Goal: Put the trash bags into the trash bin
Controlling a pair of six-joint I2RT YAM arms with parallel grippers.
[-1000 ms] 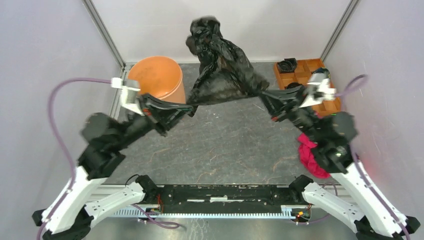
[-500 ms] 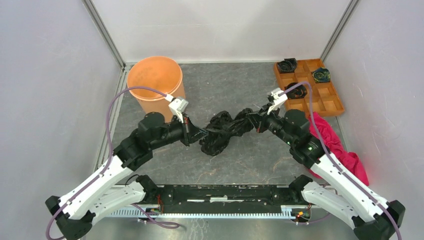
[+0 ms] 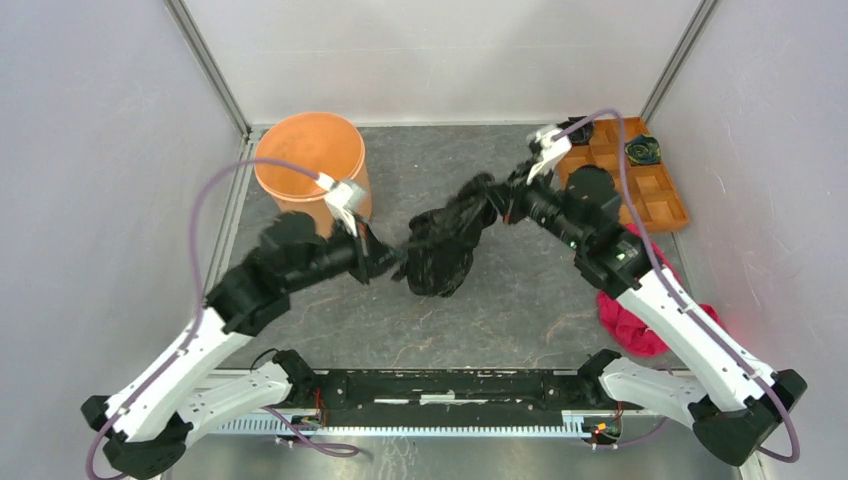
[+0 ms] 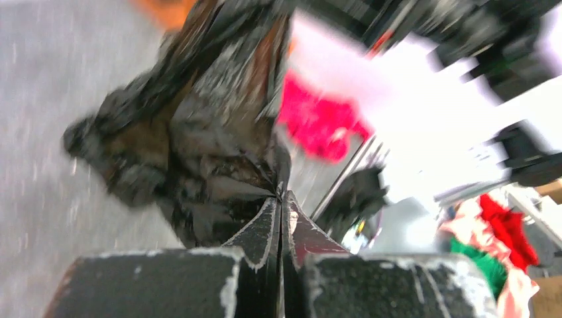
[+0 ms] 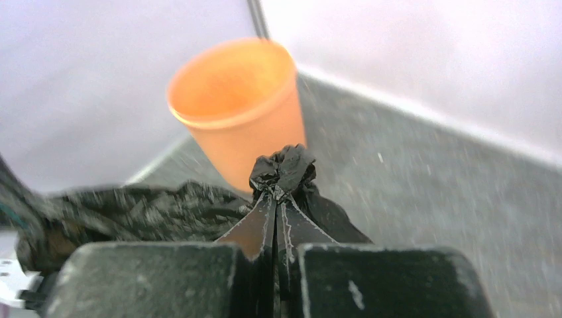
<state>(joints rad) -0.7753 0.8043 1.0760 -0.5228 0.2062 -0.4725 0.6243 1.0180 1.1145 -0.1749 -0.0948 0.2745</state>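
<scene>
The trash bags point(image 3: 443, 250) are one crumpled black film bundle hanging between my two grippers over the middle of the table. At the bundle's left end my left gripper point(image 3: 397, 262) is shut on its film point(image 4: 199, 132), which fans out from the closed tips point(image 4: 281, 196). My right gripper point(image 3: 492, 205) holds the upper right end, its tips point(image 5: 277, 196) pinched on a bunched knot of film point(image 5: 285, 167). The round orange trash bin point(image 3: 310, 160) stands upright at the back left, just behind the left wrist. In the right wrist view the trash bin point(image 5: 238, 112) is beyond the knot.
An orange-brown compartment tray point(image 3: 662, 200) with small black rolls point(image 3: 642, 150) sits at the back right. A pink-red cloth point(image 3: 635, 322) lies on the table under the right arm, also visible as the blurred cloth point(image 4: 318, 119). White walls enclose the workspace.
A second ago the bag was spread and raised high at the back. It then dropped into a bunched rope between the grippers. Since then the right gripper has moved back and up.
</scene>
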